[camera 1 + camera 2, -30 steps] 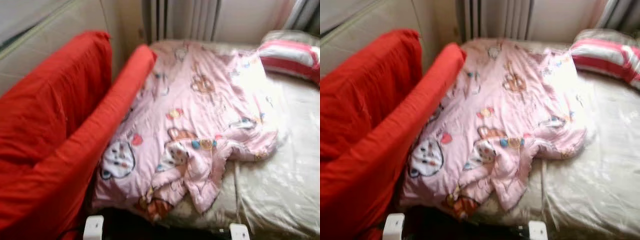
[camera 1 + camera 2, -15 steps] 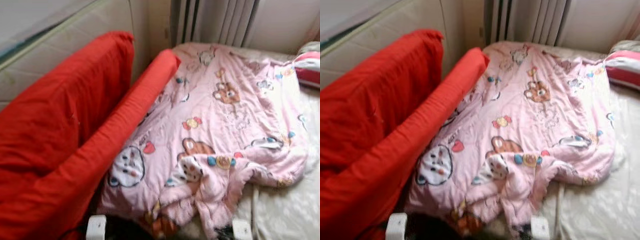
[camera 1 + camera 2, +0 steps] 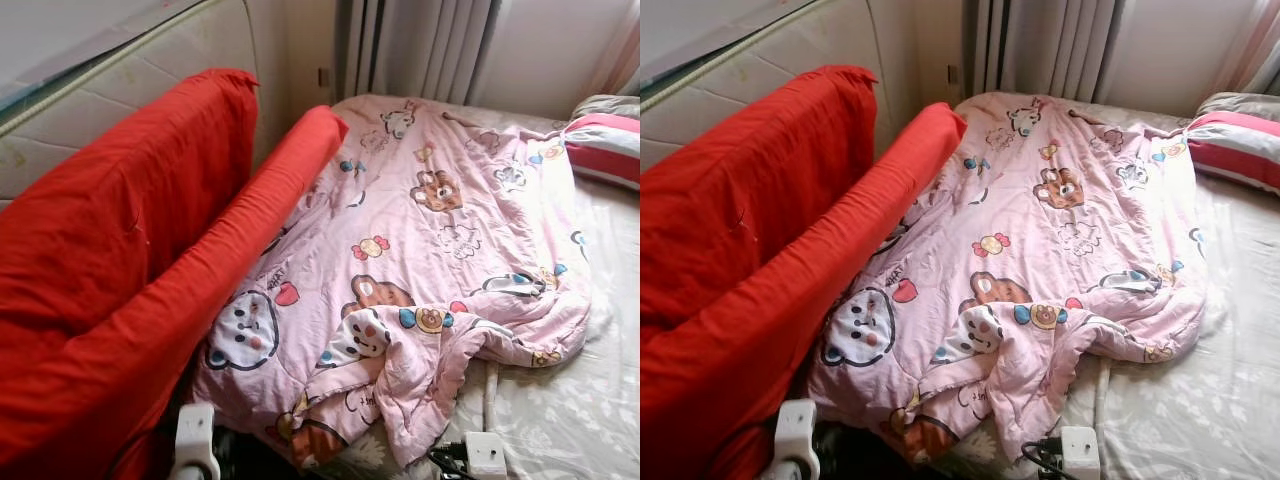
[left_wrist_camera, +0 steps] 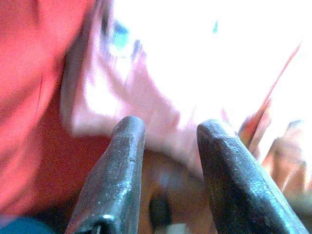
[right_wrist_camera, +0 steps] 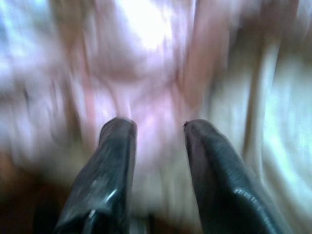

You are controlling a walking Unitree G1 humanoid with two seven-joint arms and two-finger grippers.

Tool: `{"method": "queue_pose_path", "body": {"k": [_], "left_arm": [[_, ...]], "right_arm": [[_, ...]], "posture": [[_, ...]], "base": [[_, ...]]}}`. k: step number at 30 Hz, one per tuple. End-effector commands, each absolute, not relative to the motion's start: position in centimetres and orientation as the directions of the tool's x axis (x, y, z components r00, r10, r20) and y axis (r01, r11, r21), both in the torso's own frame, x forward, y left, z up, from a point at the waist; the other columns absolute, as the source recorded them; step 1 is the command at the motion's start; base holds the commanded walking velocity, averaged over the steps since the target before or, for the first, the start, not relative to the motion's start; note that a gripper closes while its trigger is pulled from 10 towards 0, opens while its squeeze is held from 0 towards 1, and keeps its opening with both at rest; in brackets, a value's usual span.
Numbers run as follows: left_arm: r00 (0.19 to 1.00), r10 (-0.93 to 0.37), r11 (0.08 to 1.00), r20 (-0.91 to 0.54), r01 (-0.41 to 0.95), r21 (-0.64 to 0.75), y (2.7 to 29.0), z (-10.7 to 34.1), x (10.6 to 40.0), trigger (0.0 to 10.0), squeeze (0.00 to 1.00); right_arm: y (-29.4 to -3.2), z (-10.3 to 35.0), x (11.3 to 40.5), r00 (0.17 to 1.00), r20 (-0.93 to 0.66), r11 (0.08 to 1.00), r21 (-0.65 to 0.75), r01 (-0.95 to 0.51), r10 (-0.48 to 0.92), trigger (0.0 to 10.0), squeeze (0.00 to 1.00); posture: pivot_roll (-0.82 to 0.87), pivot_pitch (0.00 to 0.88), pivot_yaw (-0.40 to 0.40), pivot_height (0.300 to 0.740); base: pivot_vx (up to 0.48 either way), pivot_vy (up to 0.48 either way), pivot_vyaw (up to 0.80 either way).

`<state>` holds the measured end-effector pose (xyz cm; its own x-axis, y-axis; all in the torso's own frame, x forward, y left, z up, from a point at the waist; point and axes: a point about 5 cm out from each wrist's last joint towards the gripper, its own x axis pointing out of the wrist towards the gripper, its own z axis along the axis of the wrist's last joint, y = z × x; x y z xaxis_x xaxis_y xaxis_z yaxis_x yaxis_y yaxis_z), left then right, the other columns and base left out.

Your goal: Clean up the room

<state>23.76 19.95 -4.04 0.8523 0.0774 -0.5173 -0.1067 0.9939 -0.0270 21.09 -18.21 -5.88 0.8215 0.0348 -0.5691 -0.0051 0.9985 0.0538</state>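
Left claw (image 4: 168, 146): two black fingers (image 4: 114, 175) parted, nothing between them; poised just above blurred pink fabric beside red cloth. Overexposed glare hides most of what lies beyond the tips.

Right claw (image 5: 158, 146): fingers (image 5: 105, 175) parted, gripping nothing; aimed at a smeared pink fold with pale sheet to one side. Motion blur leaves no print legible.

White wrist housings (image 3: 195, 440) of both arms: cut off at the lower edge of the eye views, near the foot of the quilt; black cables trail by the right one (image 3: 485, 455).

Pink quilt (image 3: 430, 240): cartoon bears and animals printed on it; spread unevenly over the bed, its near corner bunched and folded over on itself, lower hem partly lost in shadow.

Bed sheet (image 3: 580, 410): pale, patterned, bare on the robot's right of the quilt.

Red cloth (image 3: 110, 260): draped over a padded rail and headboard along the robot's left, touching the quilt's edge; what it covers cannot be made out.

Striped pillow (image 3: 605, 145): red, white and grey, at the far right, cut off by the frame.

Grey curtain (image 3: 420, 50): hanging behind the bed.
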Motion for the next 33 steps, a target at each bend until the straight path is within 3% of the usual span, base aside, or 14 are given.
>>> {"method": "queue_pose_path", "body": {"k": [1, 9, 18, 29, 33], "left_arm": [[0.925, 0.080, 0.993, -0.372, -0.104, -0.046, 20.0, -1.7, 25.9, 10.0, 0.00], [0.953, 0.074, 0.995, -0.294, -0.090, -0.042, 19.6, -1.3, 25.4, 10.0, 0.00], [0.961, 0.070, 0.995, -0.267, -0.087, -0.051, 19.2, -1.2, 24.8, 10.0, 0.00], [0.966, 0.041, 0.996, -0.255, -0.059, -0.063, 18.3, -0.8, 25.6, 10.0, 0.00], [0.963, 0.041, 0.997, -0.267, -0.057, -0.055, 18.5, -0.9, 25.5, 10.0, 0.00]], "right_arm": [[-16.9, -2.0, 25.8, 0.930, -0.358, 0.996, 0.064, -0.058, 0.078, 10.0, 0.00], [-16.3, -1.1, 25.8, 0.961, -0.257, 0.994, 0.063, -0.086, 0.099, 10.0, 0.00], [-16.1, -2.0, 24.8, 0.943, -0.311, 0.993, 0.036, -0.110, 0.115, 10.0, 0.00], [-16.0, -2.3, 24.9, 0.930, -0.345, 0.992, 0.043, -0.115, 0.123, 10.0, 0.00], [-16.5, -2.6, 24.9, 0.919, -0.382, 0.994, 0.016, -0.104, 0.102, 10.0, 0.00]], "posture": [[-0.06, 0.116, -0.010, 0.740], [-0.07, 0.108, -0.009, 0.740], [-0.07, 0.094, -0.015, 0.740], [-0.07, 0.097, -0.014, 0.672], [-0.06, 0.100, -0.014, 0.667]], "base": [[0.000, 0.000, 0.00], [0.000, 0.000, 0.00], [0.000, 0.000, 0.00], [0.000, 0.000, 0.00], [0.000, 0.000, 0.00]]}}
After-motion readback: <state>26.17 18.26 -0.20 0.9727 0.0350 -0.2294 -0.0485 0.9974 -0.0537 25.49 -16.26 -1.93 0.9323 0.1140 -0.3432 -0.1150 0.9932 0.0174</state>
